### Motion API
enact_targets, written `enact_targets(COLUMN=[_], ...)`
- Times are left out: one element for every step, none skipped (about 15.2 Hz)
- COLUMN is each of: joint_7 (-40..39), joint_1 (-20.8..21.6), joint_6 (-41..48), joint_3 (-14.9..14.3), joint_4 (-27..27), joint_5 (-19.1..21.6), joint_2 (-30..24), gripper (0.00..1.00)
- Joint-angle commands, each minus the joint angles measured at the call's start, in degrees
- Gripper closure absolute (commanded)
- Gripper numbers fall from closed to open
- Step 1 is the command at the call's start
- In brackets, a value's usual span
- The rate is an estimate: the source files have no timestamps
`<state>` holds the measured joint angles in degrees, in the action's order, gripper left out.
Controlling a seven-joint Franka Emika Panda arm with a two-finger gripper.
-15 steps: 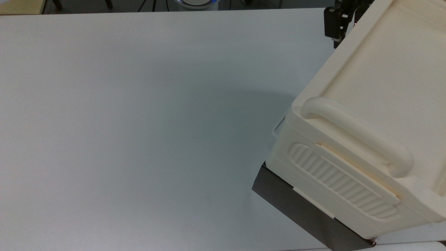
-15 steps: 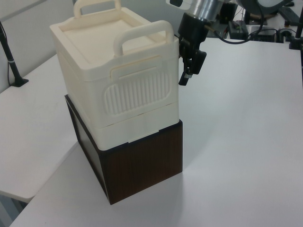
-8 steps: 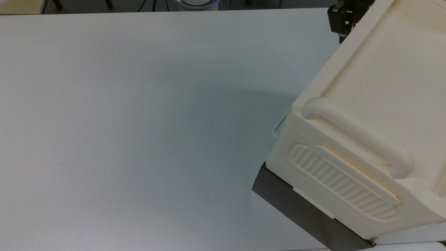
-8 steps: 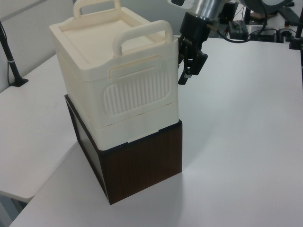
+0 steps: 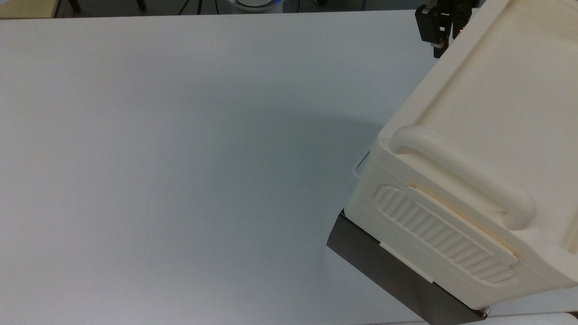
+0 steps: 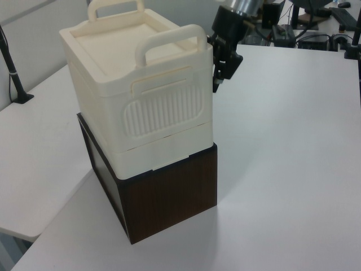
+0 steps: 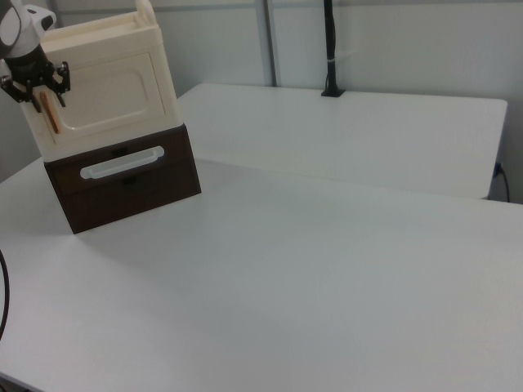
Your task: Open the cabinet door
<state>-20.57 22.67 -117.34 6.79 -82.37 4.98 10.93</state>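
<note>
The cream cabinet (image 7: 98, 49) stands on a dark brown drawer box (image 7: 122, 192) at the right view's far left. Its door (image 7: 110, 90) faces that camera and lies flush, with the copper-orange bar handle (image 7: 51, 118) at the door's left edge. My gripper (image 7: 42, 96) hangs at the handle's upper end, fingers spread to either side of it; contact cannot be made out. In the top view the gripper (image 5: 434, 38) pokes out beside the cabinet (image 5: 487, 113) at the upper right. In the left view the gripper (image 6: 219, 73) sits behind the cabinet's (image 6: 130, 73) right corner.
The white table (image 5: 180, 158) stretches wide in front of the cabinet. The brown box has a white drawer handle (image 7: 122, 162). A black pole (image 7: 329, 49) is clamped to a second table at the back. The same clamped pole (image 6: 14, 73) stands at the left view's left.
In the left view the gripper has risen a little. The cabinet has not moved.
</note>
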Motion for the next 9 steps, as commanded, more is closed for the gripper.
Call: enact_targets(joint_7=[-1.5, -1.5, -1.5, -1.5, -1.5, -1.5, -1.7, -1.8, -1.8], joint_1=[0.3, 0.3, 0.4, 0.4, 0.6, 0.6, 0.6, 0.5, 0.6], joint_6=[-1.7, -1.8, -1.8, -1.8, -1.8, -1.8, -1.8, -1.7, -1.7], joint_3=[-0.4, -0.3, -0.2, -0.1, -0.1, -0.1, -0.1, -0.1, -0.1], joint_4=[1.1, 1.1, 1.1, 1.1, 1.1, 1.1, 1.1, 1.1, 1.0], joint_5=[0.5, 0.5, 0.5, 0.6, 0.6, 0.6, 0.7, 0.8, 0.8], joint_2=[0.8, 0.8, 0.9, 0.9, 0.9, 0.9, 0.9, 0.9, 0.9], gripper=[0.58, 0.59, 0.59, 0.60, 0.62, 0.63, 0.72, 0.78, 0.82])
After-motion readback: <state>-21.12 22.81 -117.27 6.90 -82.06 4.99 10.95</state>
